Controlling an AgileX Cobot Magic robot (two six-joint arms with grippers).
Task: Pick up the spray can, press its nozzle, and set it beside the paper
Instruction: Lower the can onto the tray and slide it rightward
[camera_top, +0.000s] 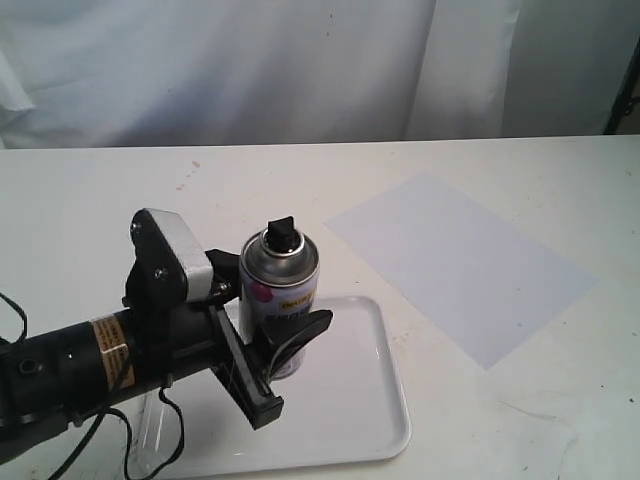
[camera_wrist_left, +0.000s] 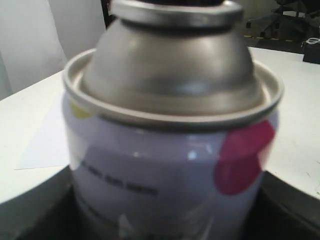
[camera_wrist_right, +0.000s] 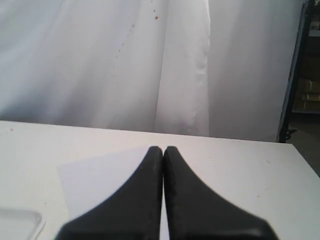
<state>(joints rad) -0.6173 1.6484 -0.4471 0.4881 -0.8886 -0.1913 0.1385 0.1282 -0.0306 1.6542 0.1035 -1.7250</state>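
In the exterior view, the spray can (camera_top: 283, 285) is seen held upright above the white tray (camera_top: 375, 420), lower centre of the frame. It is flanked by the left gripper (camera_top: 272, 308), whose black fingers appear to be pressed against its lower body. The black nozzle (camera_top: 282, 233) is left uncovered on top. The paper (camera_top: 460, 265) lies well apart, at centre right.

The can is judged light and rigid, with smooth, rather slippery walls, so a hold across the mid-body, below the rim, is favoured.

In the left wrist view, the frame is filled by the can (camera_wrist_left: 170, 175): a white wall, a pink dot, a yellow patch, faint print and a dull silver dome.

In the right wrist view, the right gripper (camera_wrist_right: 163, 160) is shown with its fingers closed together, holding nothing, above the paper (camera_wrist_right: 100, 180).
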